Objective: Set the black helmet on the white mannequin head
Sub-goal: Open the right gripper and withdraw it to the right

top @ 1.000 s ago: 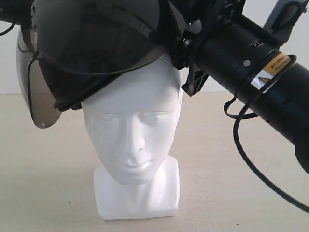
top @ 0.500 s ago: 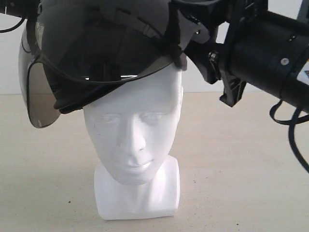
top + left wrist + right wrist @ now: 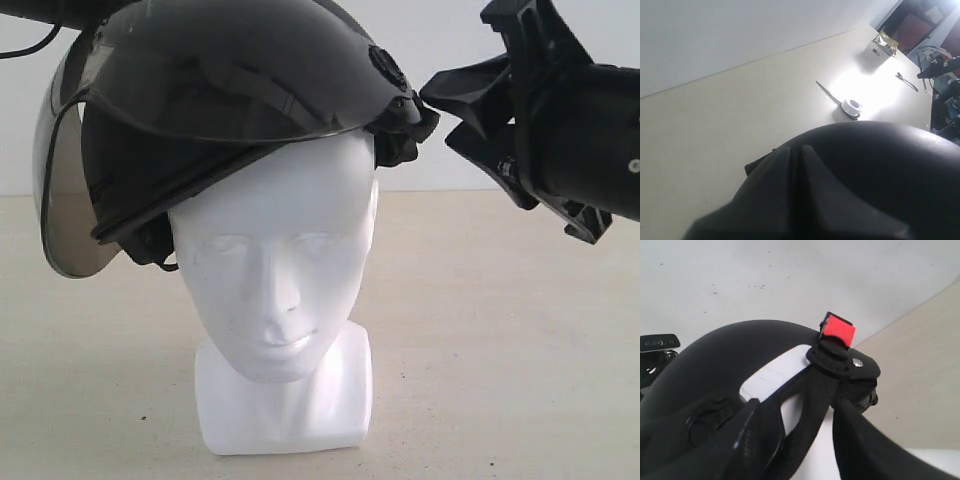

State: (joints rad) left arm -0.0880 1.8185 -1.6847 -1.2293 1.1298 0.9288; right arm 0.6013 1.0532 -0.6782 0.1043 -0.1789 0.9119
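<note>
The black helmet sits tilted on the white mannequin head and probably needs levelling. The right gripper is spread; the left gripper is nearly shut.

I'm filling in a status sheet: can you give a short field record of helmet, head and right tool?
Helmet: matte black round helmet, resting tilted on top of head
Visor: tinted brown visor, raised above face
Head: glossy white mannequin head, upright on beige table, face uncovered
Right tool: open, close beside black strap
</note>
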